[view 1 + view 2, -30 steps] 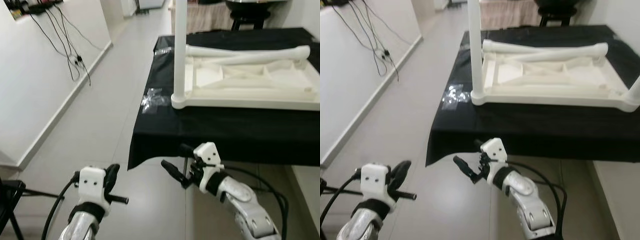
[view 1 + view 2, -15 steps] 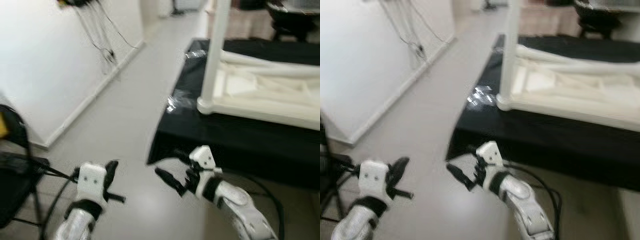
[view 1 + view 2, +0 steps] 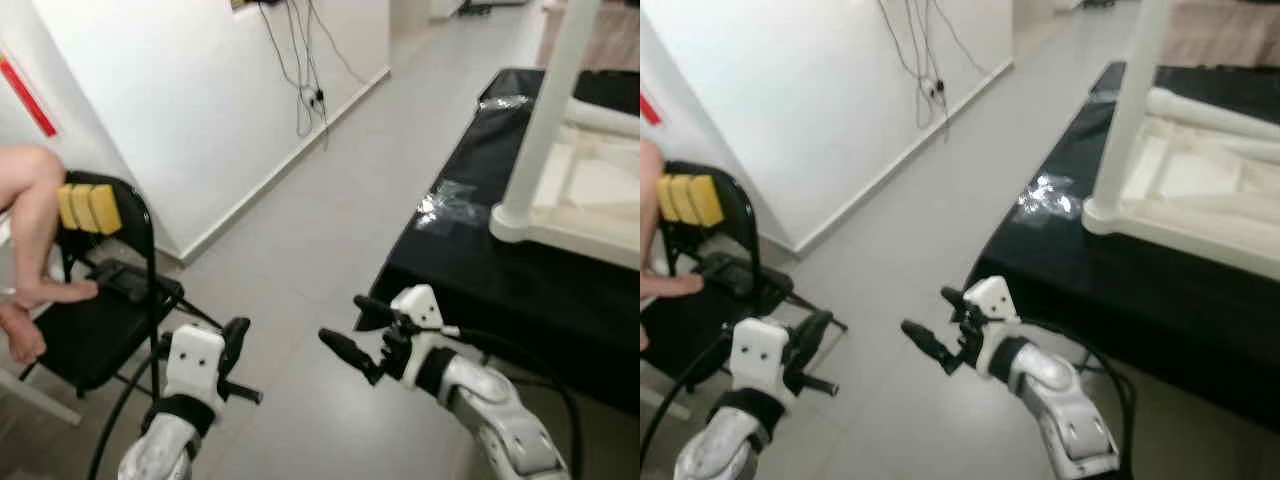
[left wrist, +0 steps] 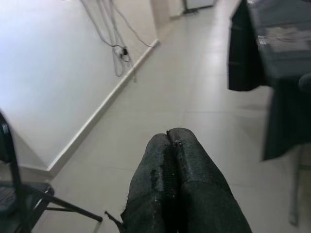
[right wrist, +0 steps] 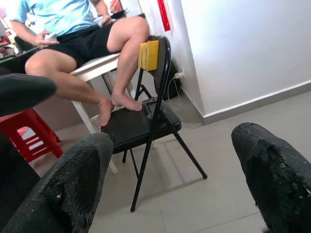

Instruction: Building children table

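White table (image 3: 580, 190) lies upside down on the black cloth (image 3: 480, 270) for adding legs; left gripper (image 3: 236, 345) is pressed together, right gripper (image 3: 352, 330) spread apart, both empty.

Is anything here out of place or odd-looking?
The white children's table lies upside down on the black-covered table, one leg pointing straight up: expected mid-assembly. Clear tape is stuck down near the cloth's edge. Nothing looks spilled or damaged.
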`<state>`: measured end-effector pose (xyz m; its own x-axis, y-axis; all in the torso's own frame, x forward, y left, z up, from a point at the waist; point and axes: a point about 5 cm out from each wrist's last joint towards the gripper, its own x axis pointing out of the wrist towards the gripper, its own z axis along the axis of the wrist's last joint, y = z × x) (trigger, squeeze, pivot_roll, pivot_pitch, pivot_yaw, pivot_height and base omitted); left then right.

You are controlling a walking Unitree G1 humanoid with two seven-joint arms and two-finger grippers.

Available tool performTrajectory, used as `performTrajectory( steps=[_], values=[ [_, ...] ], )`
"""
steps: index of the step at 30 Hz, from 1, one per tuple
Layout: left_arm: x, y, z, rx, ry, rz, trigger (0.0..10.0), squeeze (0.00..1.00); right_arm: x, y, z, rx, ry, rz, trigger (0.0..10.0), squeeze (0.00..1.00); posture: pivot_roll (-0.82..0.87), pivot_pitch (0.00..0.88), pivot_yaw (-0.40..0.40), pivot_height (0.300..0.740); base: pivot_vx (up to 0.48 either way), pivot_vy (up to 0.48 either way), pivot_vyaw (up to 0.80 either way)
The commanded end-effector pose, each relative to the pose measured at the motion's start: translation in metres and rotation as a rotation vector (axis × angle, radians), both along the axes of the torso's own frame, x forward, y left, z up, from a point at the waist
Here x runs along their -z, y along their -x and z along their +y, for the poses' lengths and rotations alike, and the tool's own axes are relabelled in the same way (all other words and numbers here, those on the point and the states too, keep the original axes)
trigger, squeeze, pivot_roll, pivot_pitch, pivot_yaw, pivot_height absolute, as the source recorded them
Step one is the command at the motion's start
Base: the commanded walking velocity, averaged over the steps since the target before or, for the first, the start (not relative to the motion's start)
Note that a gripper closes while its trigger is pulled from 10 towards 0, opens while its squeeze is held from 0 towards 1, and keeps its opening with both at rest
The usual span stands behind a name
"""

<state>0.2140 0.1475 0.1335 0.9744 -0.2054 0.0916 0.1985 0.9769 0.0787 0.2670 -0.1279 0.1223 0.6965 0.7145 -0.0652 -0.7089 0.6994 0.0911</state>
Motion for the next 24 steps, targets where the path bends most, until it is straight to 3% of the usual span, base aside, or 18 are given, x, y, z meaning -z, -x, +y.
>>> performTrajectory(
  steps=[1, 24],
  values=[
    [0.0075, 0.0018, 0.0068, -0.021, -0.021, 0.033, 10.0, 0.0, 0.0005, 0.0023, 0.0109, -0.04, -0.035, 0.014, 10.0, 0.0, -0.09, 0.086, 0.075, 0.74, 0.0, 0.0, 0.0],
    [0.013, -0.0011, 0.0079, -0.014, 0.011, 0.061, 10.0, 0.0, -0.0008, 0.0011, 0.0103, -0.038, -0.084, 0.027, 10.0, 0.0, -0.1, 0.077, 0.075, 0.74, 0.0, 0.0, 0.0]
  ],
)
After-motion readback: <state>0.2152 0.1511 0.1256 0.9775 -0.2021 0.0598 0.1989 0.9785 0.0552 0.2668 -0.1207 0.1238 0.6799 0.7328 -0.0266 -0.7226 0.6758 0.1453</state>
